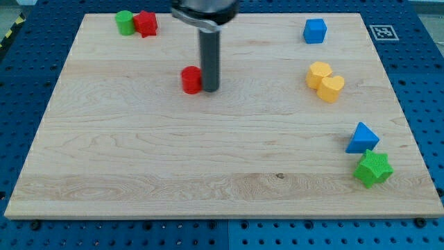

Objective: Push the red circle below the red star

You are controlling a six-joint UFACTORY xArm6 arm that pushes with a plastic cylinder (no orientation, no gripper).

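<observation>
- Camera view, only one to go through.
- Rod's lower end, my tip [210, 89], sits down on the wooden board [208, 173], in the upper-middle area, nearer the top edge than the bottom edge and left of centre.
- State of the end effector: plain rod, nothing to spread or pinch; it holds nothing and just presses sideways. You can see it touching, or as good as touching, the red circle [191, 80] on that block's right side.
- Red circle lies directly toward the view's left of my tip, same row, no visible gap.
- Red star [146, 23] is at the top-left corner of the board, hard against the green block [125, 21] (rounded, shape not clear), which is on its left.
- Key relation for you: target spot is under the red star, so up and left of where the red circle now sits. Tip is on the right flank, which suits a leftward shove; judging by this, the circle needs to travel left and a little toward the top edge, stopping short of the star.
- Risk as I read it: pushing off-centre may let the round block slip around the rod.
- Others, well apart: blue cube [315, 30] near top-right corner; two yellow blocks [325, 81] touching, right side; blue triangle [362, 138] and green star [373, 169] near bottom-right corner.
</observation>
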